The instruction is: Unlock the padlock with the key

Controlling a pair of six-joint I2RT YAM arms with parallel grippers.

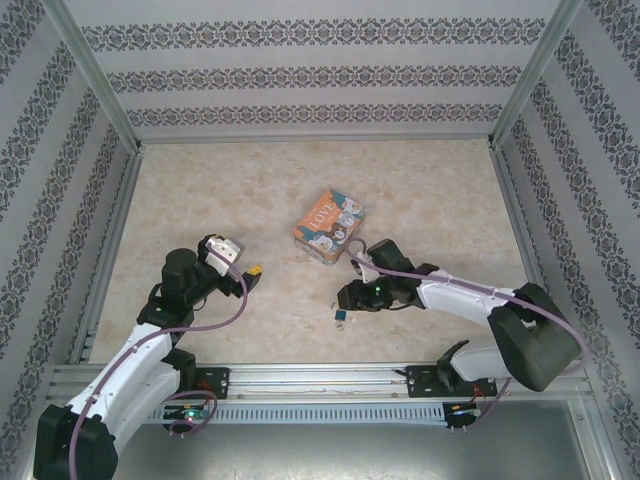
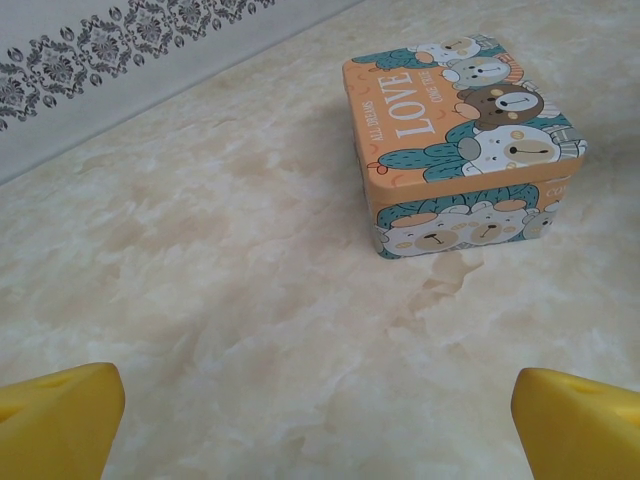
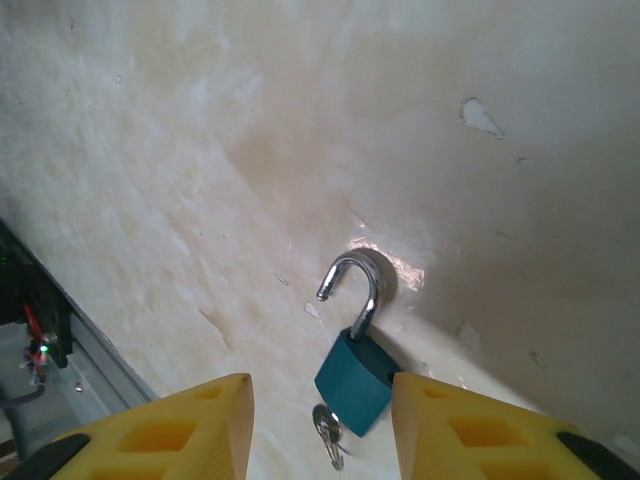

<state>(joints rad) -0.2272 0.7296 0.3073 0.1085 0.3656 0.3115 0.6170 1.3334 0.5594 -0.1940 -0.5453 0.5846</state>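
Note:
The padlock (image 3: 358, 380) is small, with a teal body. It lies flat on the marble-patterned table, and its silvery shackle (image 3: 362, 285) is swung open with one end free. The key (image 3: 328, 432) sticks in the keyhole at the body's near end. My right gripper (image 3: 320, 400) hangs just over the lock, open; its yellow fingers stand either side of the body, and the left finger is clearly apart from it. From above, the padlock (image 1: 342, 316) lies just in front of the right gripper (image 1: 350, 297). My left gripper (image 1: 250, 272) is open wide over bare table, nothing between its fingers (image 2: 60, 420).
A colourful cartoon-printed "LOVE" box (image 1: 329, 227) stands mid-table, beyond both grippers; it also shows ahead of the left gripper, the box (image 2: 460, 130) closed. Patterned walls enclose the table on three sides. A metal rail (image 1: 320, 378) runs along the near edge.

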